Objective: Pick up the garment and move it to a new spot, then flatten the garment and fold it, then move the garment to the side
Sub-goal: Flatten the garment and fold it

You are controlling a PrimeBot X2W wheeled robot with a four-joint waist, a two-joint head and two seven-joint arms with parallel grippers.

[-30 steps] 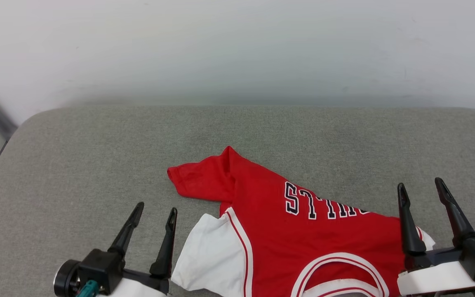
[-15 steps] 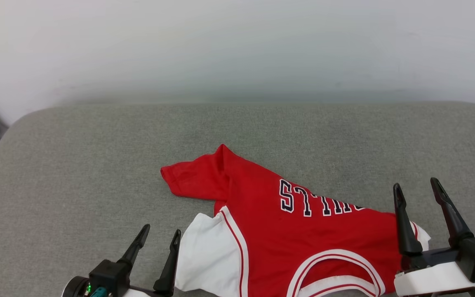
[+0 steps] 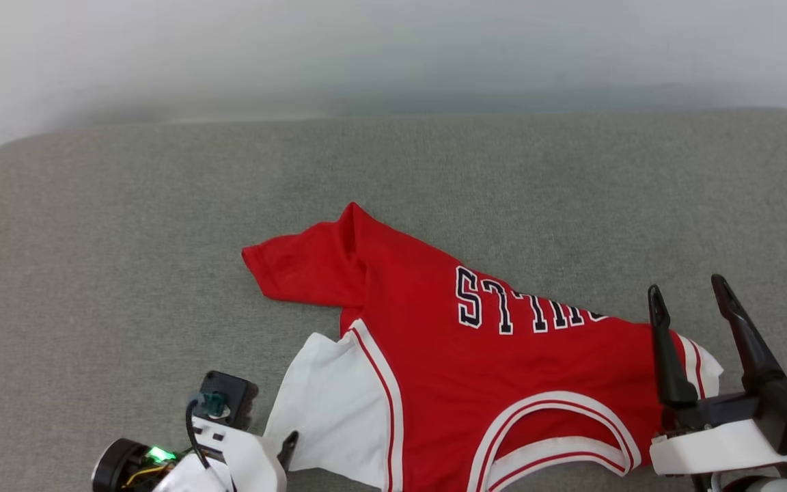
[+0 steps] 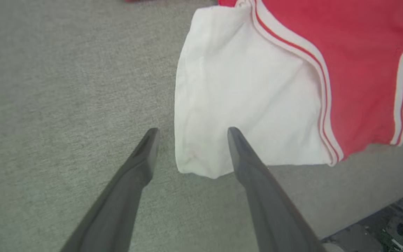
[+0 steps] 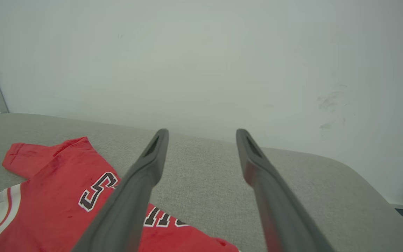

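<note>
The garment [image 3: 503,369] lies rumpled on the grey cushion [image 3: 127,239], collar toward me, its black lettering upside down and one red corner folded out to the far left. Its white sleeve [image 3: 339,403] spreads at the near left. In the left wrist view my left gripper [image 4: 191,132] points down, open, its fingers straddling the near corner of the white sleeve [image 4: 243,105] just above the cloth. My right gripper [image 3: 686,287] stands open at the garment's right end, holding nothing. In the right wrist view the right gripper [image 5: 202,131] points at the wall, with the garment [image 5: 58,189] at lower left.
A pale wall [image 3: 393,55] rises right behind the cushion. The cushion's front edge and dark parts of my base [image 4: 390,227] show in the left wrist view. The cushion's rounded right end [image 5: 380,199] shows in the right wrist view.
The head camera has tilted down, so the whole picture has slid up. My left gripper has tipped from pointing forward to pointing down over the white sleeve. The right gripper holds its pose.
</note>
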